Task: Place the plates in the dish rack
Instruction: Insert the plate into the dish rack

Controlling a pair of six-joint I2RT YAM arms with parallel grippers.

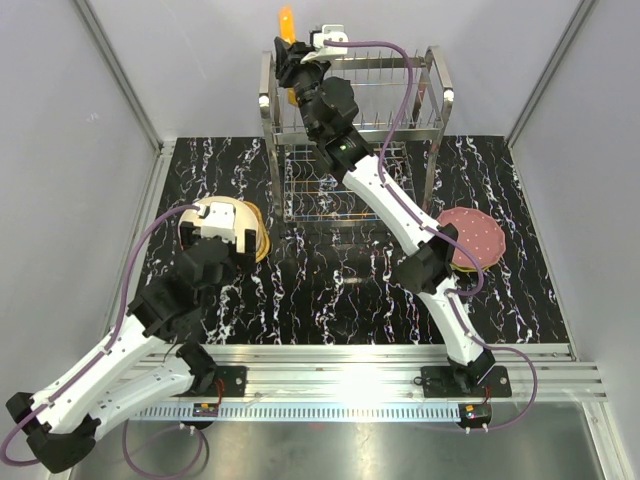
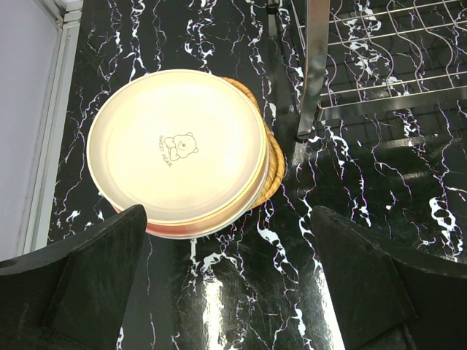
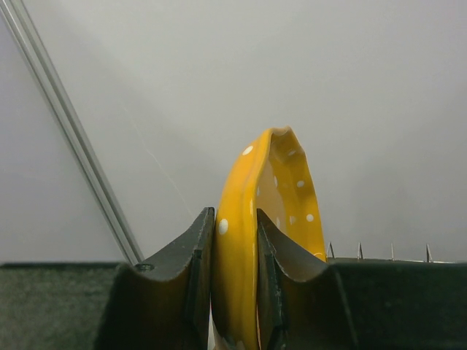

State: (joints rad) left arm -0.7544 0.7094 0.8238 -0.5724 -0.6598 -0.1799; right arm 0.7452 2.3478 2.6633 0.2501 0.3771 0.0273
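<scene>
At the table's left, plate stack: a cream plate (image 2: 179, 149) printed with a small bear lies on top; a tan plate (image 2: 273, 166) pokes out beneath it on the rack side, and a pinkish rim (image 2: 182, 232) shows at the near edge.
Left gripper (image 2: 230, 292): hangs over the near side of that stack, jaws spread wide with nothing between them (both dark fingers frame bare tabletop in the left wrist view).
Table (image 1: 340, 300): black marble pattern with white veins, carrying the stacks and the rack.
Orange plate (image 3: 281, 211): yellow-orange with white dots and a wavy rim, held on edge and roughly upright, high at the rack's rear-left top corner in the top view.
Right gripper (image 3: 235, 292): arm stretched up and back over the rack, jaws clamped on the orange plate's near rim, one finger on each face.
Dish rack (image 1: 430, 120): shiny steel wire and tubing, standing at the back middle of the table; a row of prong tips shows just behind the right finger in the right wrist view.
Far right, pink plate (image 1: 482, 235): dotted, lying flat on the table near the rack's right side, partly hidden by the right arm.
</scene>
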